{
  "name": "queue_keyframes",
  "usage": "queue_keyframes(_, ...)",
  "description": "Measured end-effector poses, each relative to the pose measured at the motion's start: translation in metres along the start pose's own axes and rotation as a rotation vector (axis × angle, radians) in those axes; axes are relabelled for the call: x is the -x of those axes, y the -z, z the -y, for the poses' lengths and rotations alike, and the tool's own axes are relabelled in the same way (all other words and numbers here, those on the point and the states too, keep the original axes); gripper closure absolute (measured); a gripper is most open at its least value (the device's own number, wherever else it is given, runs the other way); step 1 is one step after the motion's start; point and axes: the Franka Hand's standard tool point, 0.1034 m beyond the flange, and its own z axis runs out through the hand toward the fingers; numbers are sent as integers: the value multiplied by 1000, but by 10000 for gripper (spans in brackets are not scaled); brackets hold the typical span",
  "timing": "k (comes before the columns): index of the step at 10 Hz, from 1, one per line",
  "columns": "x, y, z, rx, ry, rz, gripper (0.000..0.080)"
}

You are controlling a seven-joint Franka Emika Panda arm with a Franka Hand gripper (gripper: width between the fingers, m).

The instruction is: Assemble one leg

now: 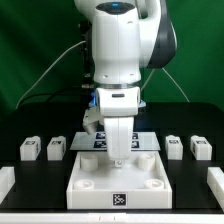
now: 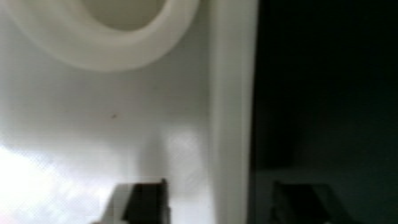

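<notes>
Exterior view: four legs lie on the black table in a row, none held, all well apart from the tool (image 1: 120, 160). On this view's left are the outer left leg (image 1: 28, 150) and the inner left leg (image 1: 57, 147). On its right are the inner right leg (image 1: 173, 146) and the outer right leg (image 1: 200, 149). Each is a stubby white plastic block, looking a little taller than wide, so its long axis does not seem to run across the view. Which end points where is too small to tell. Each turns a black-and-white marker face toward the camera.

The tabletop (image 1: 92, 172) is a white square tray, front and centre, with a marker on its near wall. Its hollow shows raised round sockets near the corners. The marker board (image 1: 88, 141) lies flat just behind it.

The arm stands upright with the tool down at the tabletop's far rim.

Wrist view: the tool (image 2: 222, 205) is open. Its dark fingertips (image 2: 143, 200) are spread, and the tray's thin white wall (image 2: 235, 110) runs between them without touching either. A smooth white floor and the curved rim of one socket (image 2: 143, 45) lie on one side of the wall. The black table lies on the other.
</notes>
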Motion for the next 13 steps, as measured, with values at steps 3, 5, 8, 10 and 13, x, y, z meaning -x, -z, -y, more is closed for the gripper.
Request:
queue_keyframes(3, 0, 0, -1, 5, -1, 0, 742)
queue_keyframes(5, 0, 0, -1, 5, -1, 0, 742)
queue_keyframes(8, -2, 1, -2, 6, -9, -1, 742)
queue_keyframes(10, -32, 2, -17, 16, -42, -16, 742)
queue_keyframes(13, -61, 1, -49, 36, -30, -41, 742)
